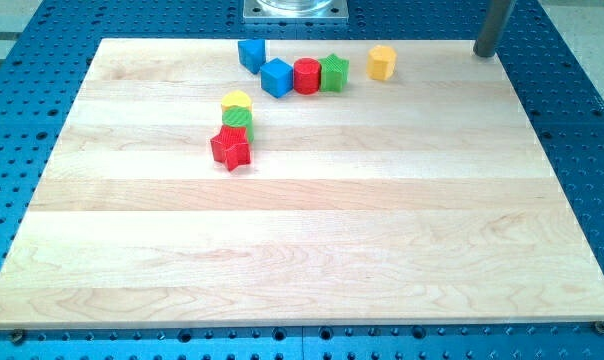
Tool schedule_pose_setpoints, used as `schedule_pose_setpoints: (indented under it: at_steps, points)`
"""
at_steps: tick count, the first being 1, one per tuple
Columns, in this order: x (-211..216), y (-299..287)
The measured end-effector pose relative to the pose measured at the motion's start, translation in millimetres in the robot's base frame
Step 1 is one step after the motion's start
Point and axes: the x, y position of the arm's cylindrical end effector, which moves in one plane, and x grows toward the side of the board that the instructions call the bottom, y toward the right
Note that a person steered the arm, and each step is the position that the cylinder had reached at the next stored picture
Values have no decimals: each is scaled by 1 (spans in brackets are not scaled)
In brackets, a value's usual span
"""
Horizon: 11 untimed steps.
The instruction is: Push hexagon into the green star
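The yellow hexagon [382,62] sits near the view's top, right of centre, on the wooden board [312,240]. The green star [334,72] lies just to its left, a small gap apart, at the right end of a row. My tip [485,54] shows at the view's top right, just off the board's corner. It is well to the right of the hexagon and touches no block.
A red cylinder [306,75] and a blue cube [277,77] touch in a row left of the green star; another blue block [251,53] is above-left. A yellow block [236,101], a green block [238,119] and a red star [231,148] cluster at the left.
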Motion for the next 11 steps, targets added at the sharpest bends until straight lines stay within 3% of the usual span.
schedule_pose_setpoints:
  at_steps: [4,5,6,7,10,11]
  points:
    - [7,-5]
    - [28,-26]
    - [56,-89]
    - [27,-129]
    - [0,-235]
    - [-9,-295]
